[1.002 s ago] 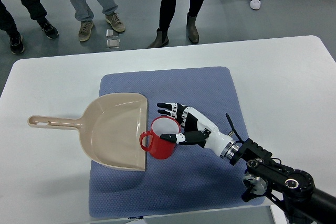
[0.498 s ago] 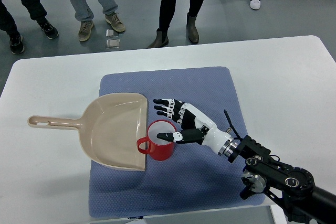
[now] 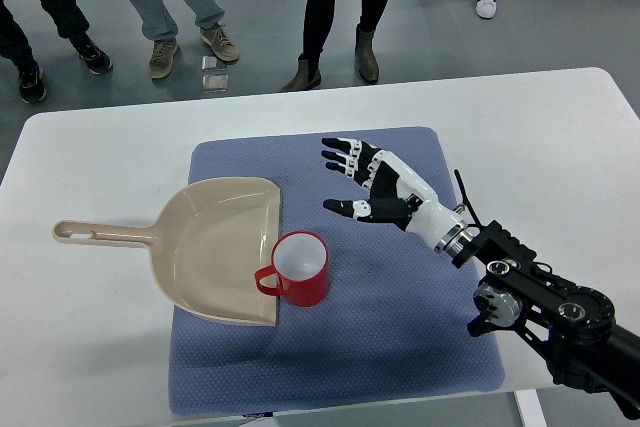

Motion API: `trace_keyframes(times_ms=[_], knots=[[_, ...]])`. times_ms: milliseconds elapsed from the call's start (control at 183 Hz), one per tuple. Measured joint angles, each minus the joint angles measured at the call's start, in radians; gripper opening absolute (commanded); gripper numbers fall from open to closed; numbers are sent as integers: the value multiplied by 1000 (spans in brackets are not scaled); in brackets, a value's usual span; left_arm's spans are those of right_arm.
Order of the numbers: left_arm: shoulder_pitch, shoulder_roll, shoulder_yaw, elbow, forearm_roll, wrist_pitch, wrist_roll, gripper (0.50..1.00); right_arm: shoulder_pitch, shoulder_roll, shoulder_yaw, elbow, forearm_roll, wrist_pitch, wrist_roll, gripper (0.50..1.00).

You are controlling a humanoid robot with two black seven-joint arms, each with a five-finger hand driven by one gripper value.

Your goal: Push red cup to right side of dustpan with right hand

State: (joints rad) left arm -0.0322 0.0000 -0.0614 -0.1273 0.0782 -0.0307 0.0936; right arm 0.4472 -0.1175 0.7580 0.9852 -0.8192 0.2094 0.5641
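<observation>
Upright red cup (image 3: 300, 268), white inside

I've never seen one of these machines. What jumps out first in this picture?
Probably the black-and-white right hand, open with fingers spread, raised over the blue mat and touching nothing. Just left of it and nearer the camera, a bright red cup stands upright against the right edge of a beige dustpan. Several people's legs line the far side of the white table.

red cup (image 3: 300, 267) upright, touching dustpan (image 3: 215, 247) right edge | right hand (image 3: 375, 185) fingers spread, apart from cup
</observation>
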Motion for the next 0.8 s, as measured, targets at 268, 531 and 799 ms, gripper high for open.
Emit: trace_keyframes(times_ms=[268,531,799], knots=[[0,0,0,0,0,0,0,1000,118,-65,7,-59,303,3,-58,928],[0,0,0,0,0,0,0,1000,171,-95,9,-115,598,-6,-92,928],[0,0,0,0,0,0,0,1000,200,-88,12,-124,812,-30,-93,928]])
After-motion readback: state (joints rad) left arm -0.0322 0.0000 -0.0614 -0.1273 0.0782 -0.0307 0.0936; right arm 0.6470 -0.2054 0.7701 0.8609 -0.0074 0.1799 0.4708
